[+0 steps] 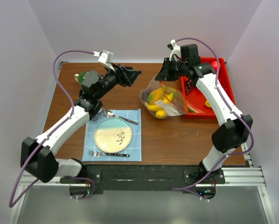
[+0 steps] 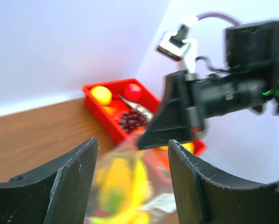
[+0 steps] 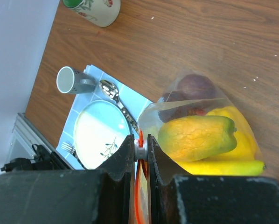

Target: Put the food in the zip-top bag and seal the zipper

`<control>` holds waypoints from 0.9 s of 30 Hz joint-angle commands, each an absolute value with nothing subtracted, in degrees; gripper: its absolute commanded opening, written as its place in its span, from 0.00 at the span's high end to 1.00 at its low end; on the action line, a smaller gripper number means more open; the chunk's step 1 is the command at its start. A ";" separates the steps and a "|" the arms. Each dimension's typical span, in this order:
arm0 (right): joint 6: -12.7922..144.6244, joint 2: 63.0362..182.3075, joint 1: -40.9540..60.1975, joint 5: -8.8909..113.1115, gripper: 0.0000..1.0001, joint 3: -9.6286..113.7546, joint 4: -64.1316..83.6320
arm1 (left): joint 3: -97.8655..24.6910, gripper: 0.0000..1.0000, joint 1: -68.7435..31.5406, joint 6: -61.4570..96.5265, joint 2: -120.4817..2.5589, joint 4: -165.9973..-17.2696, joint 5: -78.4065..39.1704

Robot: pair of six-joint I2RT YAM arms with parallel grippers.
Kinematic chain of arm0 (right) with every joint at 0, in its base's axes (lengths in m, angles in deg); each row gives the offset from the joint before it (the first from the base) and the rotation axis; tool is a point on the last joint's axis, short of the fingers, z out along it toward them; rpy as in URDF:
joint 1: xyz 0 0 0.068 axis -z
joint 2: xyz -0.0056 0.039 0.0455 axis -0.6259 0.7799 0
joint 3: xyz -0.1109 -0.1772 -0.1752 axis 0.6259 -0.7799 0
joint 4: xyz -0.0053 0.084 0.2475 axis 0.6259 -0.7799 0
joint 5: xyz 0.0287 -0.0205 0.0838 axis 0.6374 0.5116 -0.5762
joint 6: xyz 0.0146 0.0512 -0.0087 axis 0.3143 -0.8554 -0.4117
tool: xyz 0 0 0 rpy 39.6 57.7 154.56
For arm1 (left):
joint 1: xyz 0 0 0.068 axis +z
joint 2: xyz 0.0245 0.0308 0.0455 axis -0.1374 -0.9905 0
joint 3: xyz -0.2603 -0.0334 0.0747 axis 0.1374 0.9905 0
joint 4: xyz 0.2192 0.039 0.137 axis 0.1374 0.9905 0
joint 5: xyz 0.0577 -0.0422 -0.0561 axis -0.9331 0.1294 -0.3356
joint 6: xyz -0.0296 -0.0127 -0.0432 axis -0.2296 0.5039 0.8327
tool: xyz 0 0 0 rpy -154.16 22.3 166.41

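The zip-top bag (image 1: pixel 160 100) lies at table centre, holding yellow, green-yellow and dark purple food; it shows close in the right wrist view (image 3: pixel 195 135). My right gripper (image 1: pixel 162 77) is shut on the white slider of the zipper (image 3: pixel 140 150), whose orange-red strip (image 3: pixel 139 196) runs between the fingers. My left gripper (image 1: pixel 136 74) is open and empty, held above the table left of the bag. In the left wrist view the blurred bag (image 2: pixel 125 186) shows beyond the open left gripper (image 2: pixel 132 144), with my right gripper (image 2: pixel 177 116) behind it. Grapes (image 1: pixel 189 85) and other pieces lie in the red tray (image 1: pixel 219 70).
A blue placemat (image 1: pixel 132 149) at the near left carries a plate (image 1: pixel 112 135), a spoon (image 1: pixel 118 116) and a fork (image 1: pixel 107 154). A green-topped mug (image 1: pixel 86 77) stands at the far left. A grey cup (image 3: pixel 72 80) stands by the placemat. The red tray lies at the far right.
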State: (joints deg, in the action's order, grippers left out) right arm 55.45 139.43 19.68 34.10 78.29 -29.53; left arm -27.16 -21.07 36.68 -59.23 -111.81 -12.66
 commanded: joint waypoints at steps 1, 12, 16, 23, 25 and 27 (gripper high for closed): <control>56.30 135.99 19.50 30.22 1.00 79.79 -29.29 | -24.97 0.35 -19.08 26.10 -64.49 -123.88 2.69; 59.46 129.31 18.18 29.95 1.00 75.84 -32.63 | -31.91 0.42 -18.91 12.12 -70.30 -116.34 16.93; 61.04 126.85 16.52 30.83 1.00 73.90 -33.07 | -31.57 0.42 -19.00 12.28 -70.39 -116.86 22.03; 63.24 124.83 12.13 35.05 1.00 73.29 -36.06 | -28.32 0.42 -19.61 14.04 -68.46 -119.85 29.15; 63.33 123.33 11.24 35.84 1.00 71.97 -35.89 | -27.88 0.43 -20.31 13.69 -67.76 -119.59 30.12; 63.33 121.84 10.28 36.54 1.00 70.83 -36.06 | -26.56 0.43 -20.93 14.56 -67.06 -121.16 31.97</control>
State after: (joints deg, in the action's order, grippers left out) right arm 61.92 126.73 11.81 34.65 72.17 -36.07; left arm -28.23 -19.57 14.75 -70.47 -116.69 26.27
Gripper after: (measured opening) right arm 0.106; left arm 0.577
